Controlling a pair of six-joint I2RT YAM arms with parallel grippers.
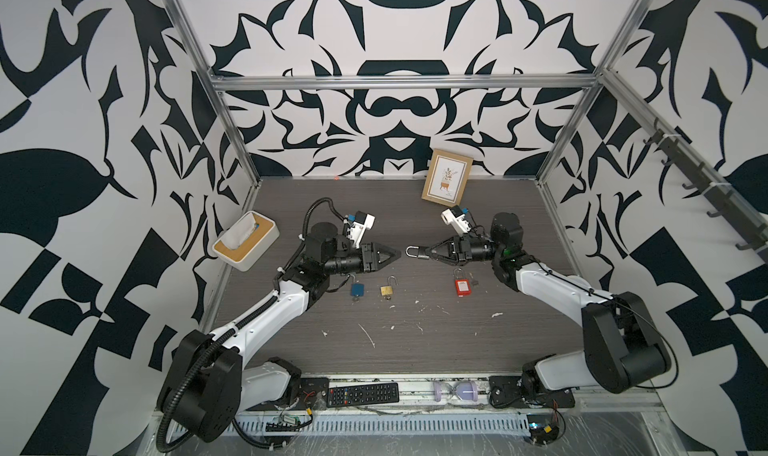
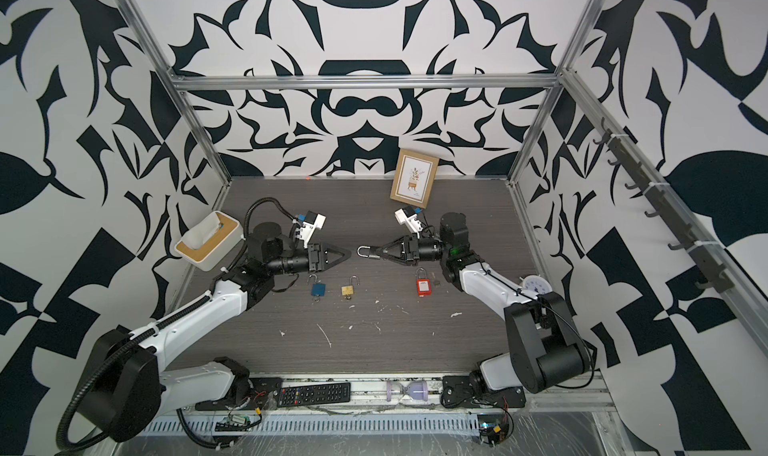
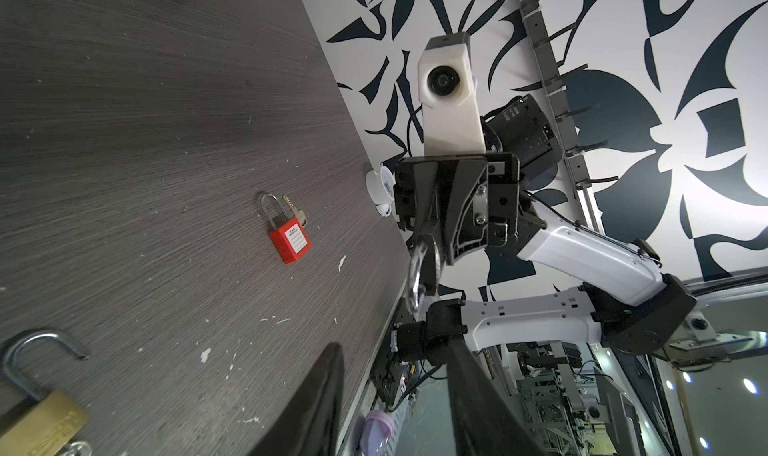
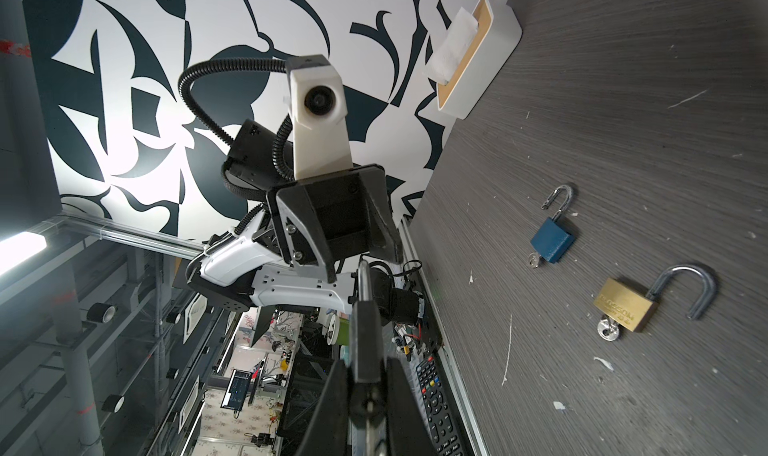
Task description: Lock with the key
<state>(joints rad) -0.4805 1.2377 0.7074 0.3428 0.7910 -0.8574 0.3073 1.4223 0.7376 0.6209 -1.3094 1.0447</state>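
My right gripper is shut on a dark padlock and holds it above the table. Its silver shackle points at my left gripper, a short gap away. The left gripper is open with nothing between its fingers. A bit of metal shows under the held padlock's body between the right fingers; I cannot tell whether it is the key. On the table lie a blue padlock and a brass padlock, both with the shackle open and a key in them.
A red padlock lies with a loose key beside it. A tissue box stands at the left, a picture frame leans on the back wall. A remote and an hourglass lie along the front edge.
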